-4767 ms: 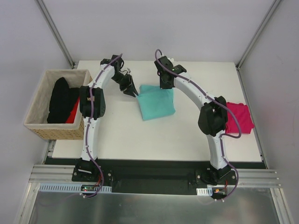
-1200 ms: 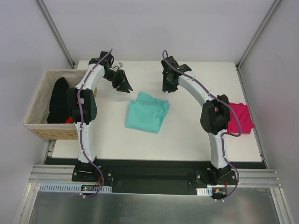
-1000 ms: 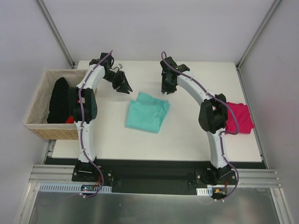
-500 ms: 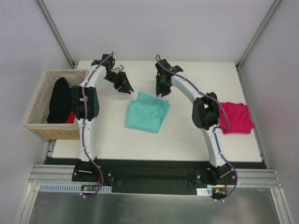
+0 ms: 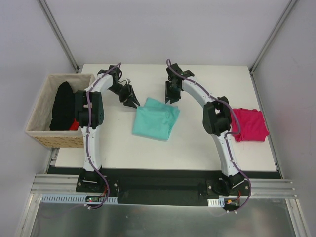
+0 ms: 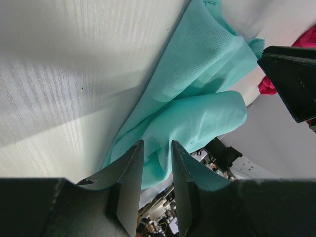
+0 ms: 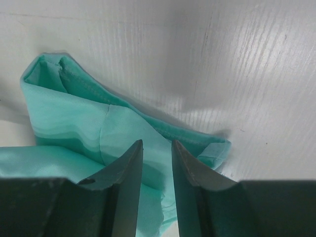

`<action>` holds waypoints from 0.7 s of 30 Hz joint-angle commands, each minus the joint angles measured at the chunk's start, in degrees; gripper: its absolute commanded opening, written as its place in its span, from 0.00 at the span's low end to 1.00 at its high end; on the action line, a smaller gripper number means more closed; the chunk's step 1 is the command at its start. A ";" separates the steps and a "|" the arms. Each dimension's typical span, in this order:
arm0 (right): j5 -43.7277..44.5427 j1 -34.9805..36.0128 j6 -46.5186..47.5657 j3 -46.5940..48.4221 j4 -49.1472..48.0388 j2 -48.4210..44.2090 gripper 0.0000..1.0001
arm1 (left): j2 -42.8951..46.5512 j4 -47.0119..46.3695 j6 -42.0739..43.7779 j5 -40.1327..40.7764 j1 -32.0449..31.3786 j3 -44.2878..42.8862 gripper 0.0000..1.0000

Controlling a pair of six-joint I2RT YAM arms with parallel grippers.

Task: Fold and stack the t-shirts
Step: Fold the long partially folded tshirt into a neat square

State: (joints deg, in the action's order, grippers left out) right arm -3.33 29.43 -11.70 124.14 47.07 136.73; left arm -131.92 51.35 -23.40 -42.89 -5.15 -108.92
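The teal-mint t-shirt (image 5: 155,121) lies folded mid-table. My left gripper (image 5: 134,100) is at its far left corner, jaws narrowly open. In the left wrist view the left gripper (image 6: 157,144) has the teal cloth (image 6: 197,113) showing between and beyond its fingertips. My right gripper (image 5: 170,97) is at the far right corner, jaws narrowly open. In the right wrist view the right gripper (image 7: 156,143) hovers over the shirt's folded hem (image 7: 74,113). The magenta-pink t-shirt (image 5: 251,123) lies folded at the table's right edge, to the right of the right arm's elbow.
A wicker basket (image 5: 58,139) stands off the table's left edge, holding a black cloth (image 5: 64,103) and something red. The white table (image 5: 123,148) ends at the metal frame posts at the back corners.
Both grippers have moved in to the teal shirt's far corners, the right one also down. The teal shirt has lain still for the last second; 4.8 s ago it lay farther back and to the right.
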 commanded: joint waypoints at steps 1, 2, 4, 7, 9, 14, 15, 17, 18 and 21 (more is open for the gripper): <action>-2.11 -0.78 0.45 1.90 -0.75 0.65 0.33 | 5.44 0.68 -0.16 0.71 0.31 0.73 0.29; -2.38 -0.78 0.54 1.81 -0.92 0.65 0.33 | 5.36 0.68 -0.33 0.71 0.14 0.64 0.29; -2.99 -0.78 0.63 1.90 -0.93 1.00 0.33 | 5.27 0.68 -0.68 0.79 -0.21 0.21 0.29; -3.61 -0.78 0.81 1.90 -1.01 1.26 0.33 | 4.74 0.68 -1.30 0.36 -1.44 -1.02 0.29; -3.87 -0.78 0.89 1.90 -1.01 1.35 0.33 | 4.30 0.68 -1.82 0.44 -2.41 -1.46 0.30; -4.23 -0.78 1.42 1.02 -0.84 1.44 0.33 | 3.42 0.59 -2.70 0.18 -4.17 -2.52 0.30; -4.23 -0.87 1.51 0.85 -1.01 1.35 0.33 | 3.33 0.68 -2.79 0.27 -4.60 -2.70 0.30; -4.31 -0.95 1.68 0.32 -1.01 1.26 0.32 | 3.16 0.59 -3.06 0.35 -4.87 -2.78 0.30; -4.40 -0.95 1.68 0.23 -1.01 1.18 0.33 | 3.07 0.68 -3.14 0.36 -5.05 -2.78 0.29; -4.66 -1.13 2.04 -0.38 -1.19 1.00 0.32 | 3.07 0.68 -3.32 0.62 -5.40 -2.44 0.28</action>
State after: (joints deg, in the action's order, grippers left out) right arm -6.87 28.58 -10.87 124.01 46.11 138.50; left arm -130.89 51.24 -25.98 -42.76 -10.41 -110.08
